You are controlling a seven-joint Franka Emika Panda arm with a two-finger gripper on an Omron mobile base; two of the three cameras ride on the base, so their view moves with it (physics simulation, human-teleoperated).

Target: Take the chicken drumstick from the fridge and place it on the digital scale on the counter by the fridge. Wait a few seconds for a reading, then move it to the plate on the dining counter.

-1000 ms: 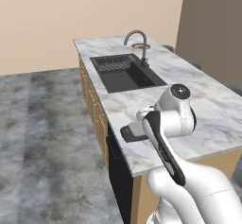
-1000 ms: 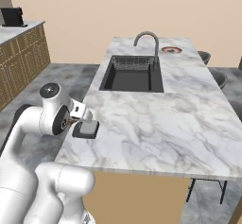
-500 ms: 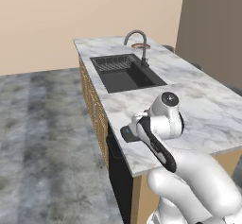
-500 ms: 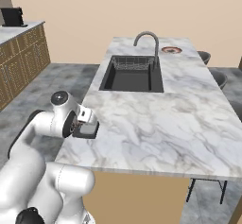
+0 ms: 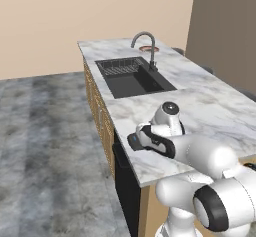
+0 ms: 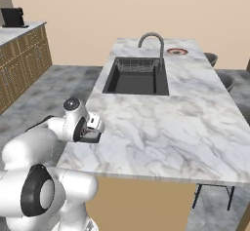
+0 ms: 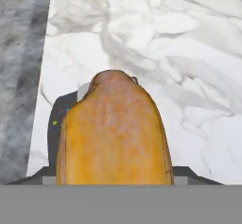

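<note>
Hand view, meat: Although its weight is not visible, the chicken drumstick (image 7: 113, 133) should be rather light, firm inside, softer and perhaps slippery on the skin; it is not fragile.
Hand view, gripper: The gripper (image 7: 113, 176) is closed on the drumstick, one finger at each side. The wide middle is, I think, the good place to hold.
Hand view, scale: The digital scale (image 7: 56, 133) appears partly behind the meat. Whether the meat touches it, I cannot tell.
Left base view, counter: The scale is at the near left edge of the dining counter (image 5: 205, 108), and the plate (image 5: 156, 49) is at the far end, past the sink (image 5: 130, 83).
Right base view, distance: The plate lies to the right of the faucet (image 6: 162, 49), well apart from the scale. This view gives the way to the plate; the hand view gives the grip.
</note>
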